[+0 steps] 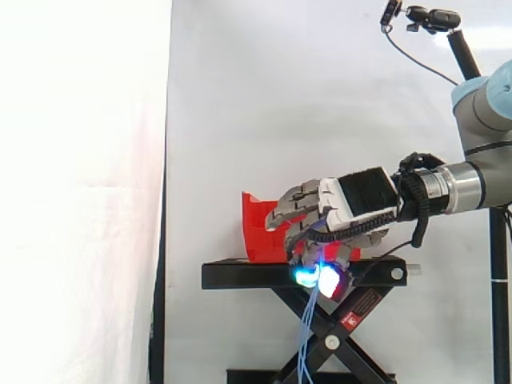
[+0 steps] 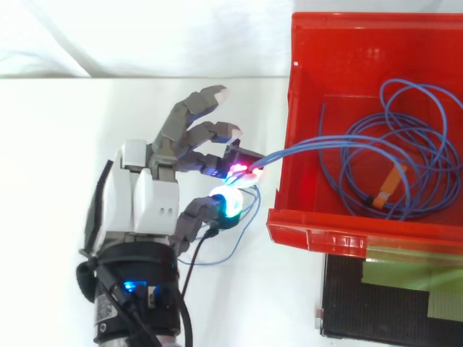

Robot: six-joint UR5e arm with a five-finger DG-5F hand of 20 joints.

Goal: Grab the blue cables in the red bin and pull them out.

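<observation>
White curtain [image 1: 280, 96] is hanging behind a black stand [image 1: 240, 274], and the red bin [image 2: 318, 233] is sitting on top of it. Just outside the bin's wall the hand [image 2: 145, 195] is pinching a few strands of the blue cables [image 2: 412, 144] between its thumb and a curled finger. The glowing fingertips [image 2: 230, 204] are pressing together on them while the other fingers are fanning out loosely. From the pinch the strands are running fairly straight over the wall into the bin, where most of the coil is lying in loose loops around an orange piece [image 2: 391, 184]. In the side view a slack length is hanging from the hand down past the stand. The pull is looking partly done, with the bulk not yet out. To do it well, the pinch should be gripping firmly, since thin strands are likely to slip between thick pads. The hand should be drawing away from the bin and somewhat upward, so the cables are sliding over the rim rather than dragging on it. The overlapping loops may be tightening into a tangle, and the orange piece could be catching on the wall. A slow, steady pull is looking safer than a jerk that might shift the bin.
</observation>
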